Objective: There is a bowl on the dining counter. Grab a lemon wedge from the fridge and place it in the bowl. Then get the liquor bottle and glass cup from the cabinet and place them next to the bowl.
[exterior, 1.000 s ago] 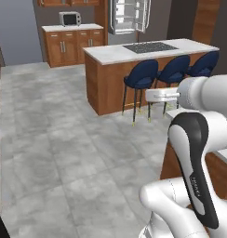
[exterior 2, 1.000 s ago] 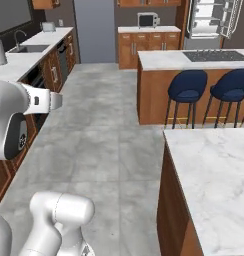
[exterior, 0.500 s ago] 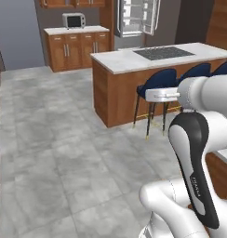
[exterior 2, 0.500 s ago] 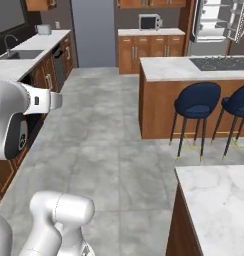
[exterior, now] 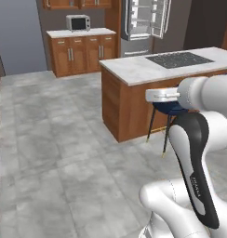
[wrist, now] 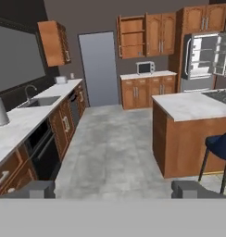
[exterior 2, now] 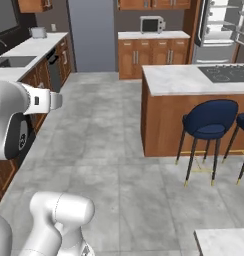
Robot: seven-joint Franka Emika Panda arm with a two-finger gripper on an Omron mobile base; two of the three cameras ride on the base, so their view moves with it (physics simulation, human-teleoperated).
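1. Overhead, nothing crowds the wide grey tiled floor [exterior 2: 109,150], which runs between the wooden cabinets and the island.
2. Far back stands the fridge [wrist: 203,65], tall and grey, both upper doors swung open on a white shelved interior; it also appears at the top of the left base view [exterior: 142,23] and at the upper right of the right base view [exterior 2: 224,30].
3. In front of the fridge sits the island [exterior 2: 194,85], a marble worktop on a brown base with a black cooktop [exterior: 180,59] set into it.
4. A corner of the dining counter [exterior 2: 224,242], white and grey-veined, shows at the lower right of the right base view.
5. Along the left wall runs a long worktop [wrist: 22,120] with a sink [wrist: 40,101].
6. Dark blue stools [exterior 2: 210,125] stand beside the island.
7. A microwave [wrist: 144,68] rests on the back cabinet worktop, beneath an open upper cabinet [wrist: 132,37].
8. The pincer [wrist: 117,189] has its two dark tips set wide apart, with nothing between them.
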